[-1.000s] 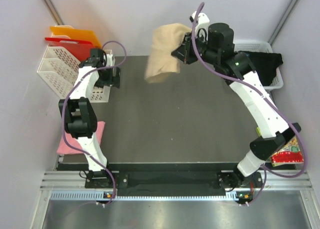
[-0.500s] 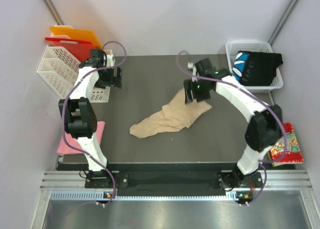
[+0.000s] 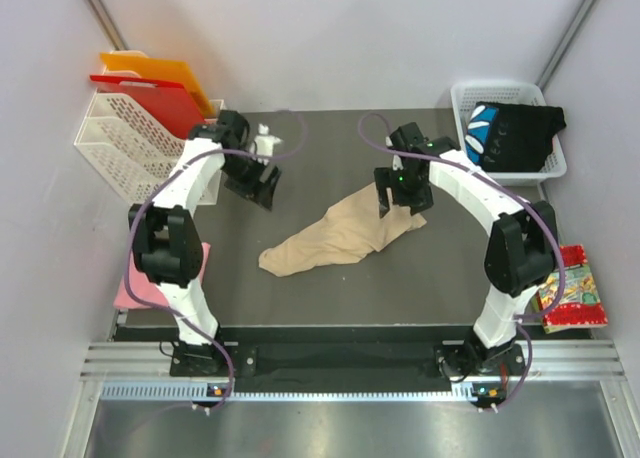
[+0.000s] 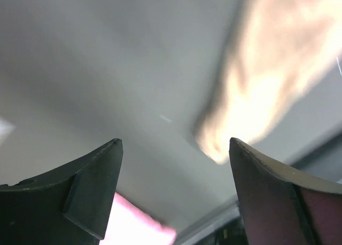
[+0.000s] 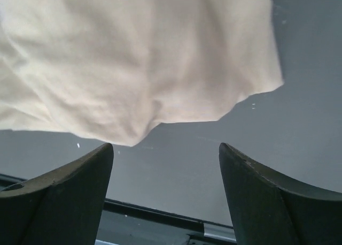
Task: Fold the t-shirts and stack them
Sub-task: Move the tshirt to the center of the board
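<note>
The right claw (image 3: 398,202) was spread wide, with nothing between its two fingers. It hung right over the upper right end of the beige t-shirt (image 3: 340,236). In its wrist view only bare dark worktop (image 3: 330,143) showed between the fingertips, with the edge of the cloth just past them. The claw did not touch the cloth. The beige t-shirt lay crumpled in a long, slanted heap in the middle of the frame, running from the right claw down toward the lower left. The left claw (image 3: 264,194) was spread wide too and held nothing. It hung over bare worktop in the upper left part of the frame, apart from the beige t-shirt, and its wrist view was blurry. The pink t-shirt (image 3: 128,290) lay at the lower left edge of the worktop, partly hidden behind the left arm. The black t-shirt (image 3: 515,138) with blue and white print sat bunched up in a white basket (image 3: 505,84) in the upper right corner. A white rack (image 3: 115,138) stood at the upper left, with a red board (image 3: 155,100) and an orange board (image 3: 150,66) standing in it. A printed packet (image 3: 572,300) lay at the right edge, near the right arm.
</note>
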### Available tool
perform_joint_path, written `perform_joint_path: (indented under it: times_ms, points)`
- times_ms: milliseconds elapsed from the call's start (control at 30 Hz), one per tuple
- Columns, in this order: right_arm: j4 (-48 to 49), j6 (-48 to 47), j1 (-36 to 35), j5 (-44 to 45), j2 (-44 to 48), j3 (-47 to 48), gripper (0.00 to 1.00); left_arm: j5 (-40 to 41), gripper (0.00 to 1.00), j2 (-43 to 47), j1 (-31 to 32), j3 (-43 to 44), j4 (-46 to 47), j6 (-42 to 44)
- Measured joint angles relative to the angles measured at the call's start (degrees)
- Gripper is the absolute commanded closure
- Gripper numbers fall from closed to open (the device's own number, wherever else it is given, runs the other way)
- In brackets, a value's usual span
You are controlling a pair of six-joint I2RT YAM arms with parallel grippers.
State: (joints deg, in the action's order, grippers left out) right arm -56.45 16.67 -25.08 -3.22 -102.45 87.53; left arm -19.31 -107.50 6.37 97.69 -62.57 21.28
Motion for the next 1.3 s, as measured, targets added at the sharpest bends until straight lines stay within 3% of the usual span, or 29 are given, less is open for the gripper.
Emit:
perform_joint_path:
  times_ms: [133, 300, 467, 700, 867, 1233, 1267, 1300]
  points:
    - [0.13, 0.44, 2.62, 1.14, -0.13, 0.02, 0.21, -1.40, 0.14, 3.96, 4.26, -7.43, -6.23, 6.51]
    - [0.59, 1.18, 6.71, 2.03, -1.07, 0.90, 0.22, -0.94, 0.13, 7.96, 4.46, -15.61, -10.08, 9.88]
    - [1.14, 1.51, 8.52, 2.67, -2.49, 2.54, 0.23, -1.07, 0.12, 11.26, 4.48, -22.10, -10.49, 10.10]
    - [2.21, 1.60, 8.50, 2.71, -3.96, 2.91, 0.24, -3.21, 0.14, 10.49, 7.43, -24.74, -7.45, 6.88]
    - [3.48, 1.99, 8.83, 2.73, -4.31, 2.91, 0.24, -4.24, 0.25, 6.19, 8.57, -25.88, -4.13, 4.42]
    - [5.42, 2.47, 9.79, 2.47, -4.26, 1.05, 0.24, -3.28, 0.39, 3.78, 8.55, -29.00, 1.07, 1.46]
    - [5.44, 2.51, 9.88, 2.45, -4.26, 0.90, 0.24, -3.28, 0.42, 3.54, 8.55, -29.00, 1.44, 1.20]
    - [5.62, 2.49, 9.92, 2.40, -4.26, 0.68, 0.24, -3.26, 0.55, 3.21, 8.55, -29.00, 1.88, 0.98]
